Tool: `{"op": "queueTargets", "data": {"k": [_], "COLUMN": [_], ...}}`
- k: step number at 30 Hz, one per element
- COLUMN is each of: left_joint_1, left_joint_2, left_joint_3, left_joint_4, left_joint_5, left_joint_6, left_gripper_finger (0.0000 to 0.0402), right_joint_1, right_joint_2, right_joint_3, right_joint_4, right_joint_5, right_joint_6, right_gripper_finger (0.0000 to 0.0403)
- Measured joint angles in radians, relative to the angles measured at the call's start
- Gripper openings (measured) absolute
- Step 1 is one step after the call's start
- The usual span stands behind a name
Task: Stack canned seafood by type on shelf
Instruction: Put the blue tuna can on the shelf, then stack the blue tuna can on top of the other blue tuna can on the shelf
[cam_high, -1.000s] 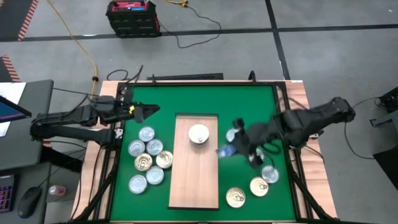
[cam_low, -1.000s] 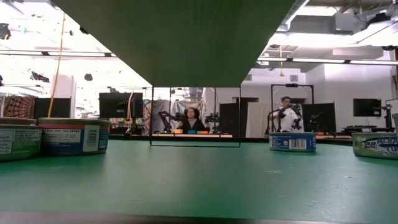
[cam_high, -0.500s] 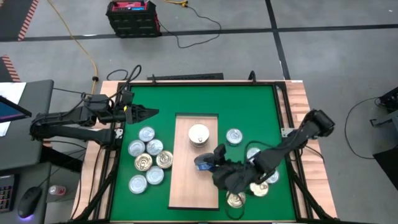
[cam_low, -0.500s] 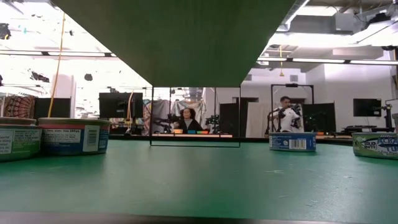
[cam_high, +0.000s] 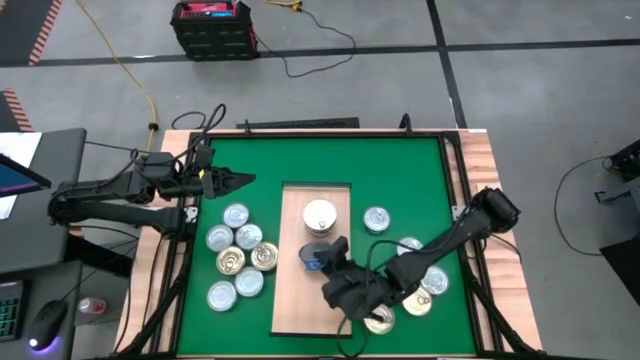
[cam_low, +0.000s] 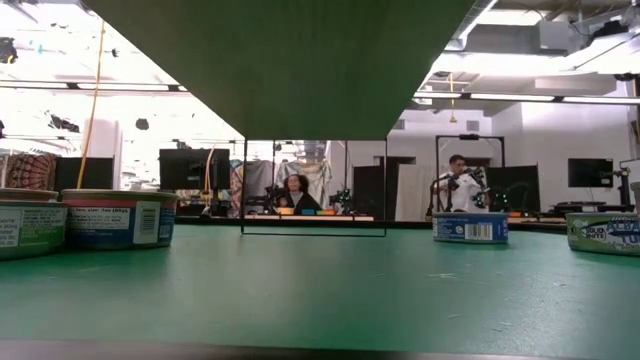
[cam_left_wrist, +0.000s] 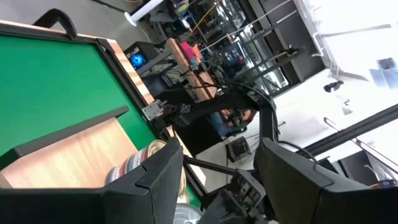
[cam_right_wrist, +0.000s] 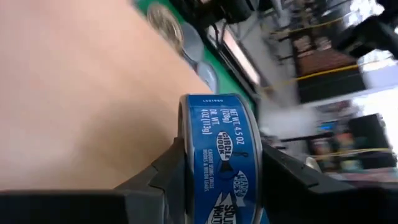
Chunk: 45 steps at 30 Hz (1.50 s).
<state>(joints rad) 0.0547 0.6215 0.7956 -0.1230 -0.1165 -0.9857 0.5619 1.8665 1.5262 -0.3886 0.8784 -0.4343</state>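
Right gripper (cam_high: 322, 256): clamps a blue-labelled can (cam_right_wrist: 221, 158) over the shelf (cam_high: 300, 300)
Left gripper (cam_high: 245, 178): parted, empty, at mat's (cam_high: 400, 170) far-left corner
Nearby: silver can (cam_high: 320, 215) on shelf; can cluster (cam_high: 238, 255) beside it
Room: person (cam_low: 297, 192) seated beyond table

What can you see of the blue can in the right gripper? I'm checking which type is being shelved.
The blue can is a short round tin with a blue printed label in white lettering and a thin metal rim. It is held between the right gripper's two dark fingers, which press its flat ends. The high view places it over the middle of the pale wooden shelf, just in front of the silver-topped can standing there. Whether it touches the board cannot be told.
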Motion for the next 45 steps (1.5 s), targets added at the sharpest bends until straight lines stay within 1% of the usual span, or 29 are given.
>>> {"op": "queueTargets", "data": {"k": [2, 4, 6, 8, 12, 16, 19, 21, 28, 32, 36, 38, 41, 45], "left_joint_1": [0.0, 0.0, 0.0, 0.0, 0.0, 0.0, 0.0, 0.0, 0.0, 0.0, -0.001, -0.001, -0.001, -0.012], "left_joint_2": [-0.001, -0.001, -0.001, -0.001, 0.0, -0.001, 0.0, 0.0, 0.001, 0.002, 0.002, 0.002, 0.002, 0.002], "left_joint_3": [0.0, 0.0, 0.0, 0.0, 0.0, 0.0, 0.0, 0.0, 0.0, 0.0, 0.0, 0.0, 0.0, 0.0], "left_joint_4": [0.0, 0.0, 0.0, 0.0, -0.002, 0.0, -0.003, -0.025, -0.114, -0.136, -0.135, -0.135, -0.135, -0.137], "left_joint_5": [0.0, 0.0, 0.007, 0.014, 0.016, 0.052, 0.115, 0.139, 0.143, 0.141, 0.143, 0.163, 0.205, 0.252], "left_joint_6": [-0.003, -0.003, -0.003, -0.003, -0.004, -0.007, -0.025, -0.034, -0.032, -0.029, -0.033, -0.041, -0.05, -0.051], "left_gripper_finger": [0.02, 0.02, 0.02, 0.02, 0.02, 0.02, 0.02, 0.02, 0.02, 0.02, 0.02, 0.02, 0.02, 0.02], "right_joint_1": [-0.002, -0.004, -0.005, -0.006, -0.008, -0.007, -0.007, -0.007, -0.04, -0.063, -0.069, -0.074, -0.073, -0.078], "right_joint_2": [-0.002, -0.003, -0.002, -0.002, -0.002, -0.002, -0.005, -0.01, -0.022, -0.022, -0.022, -0.028, -0.058, -0.111], "right_joint_3": [0.017, 0.033, 0.04, 0.046, 0.057, 0.06, 0.06, 0.06, 0.087, 0.088, 0.088, 0.088, 0.089, 0.089], "right_joint_4": [-0.014, -0.063, -0.1, -0.129, -0.194, -0.225, -0.235, -0.223, -0.259, -0.238, -0.267, -0.279, -0.313, -0.474], "right_joint_5": [-0.077, -0.163, -0.222, -0.247, -0.246, -0.195, -0.191, -0.189, -0.148, -0.218, -0.216, -0.217, -0.22, -0.235], "right_joint_6": [0.06, 0.136, 0.207, 0.26, 0.296, 0.296, 0.296, 0.303, 0.329, 0.325, 0.345, 0.359, 0.41, 0.544], "right_gripper_finger": [0.0192, 0.0205, 0.0224, 0.0246, 0.0281, 0.0295, 0.0296, 0.0295, 0.0295, 0.0295, 0.0295, 0.0294, 0.0294, 0.0294]}}
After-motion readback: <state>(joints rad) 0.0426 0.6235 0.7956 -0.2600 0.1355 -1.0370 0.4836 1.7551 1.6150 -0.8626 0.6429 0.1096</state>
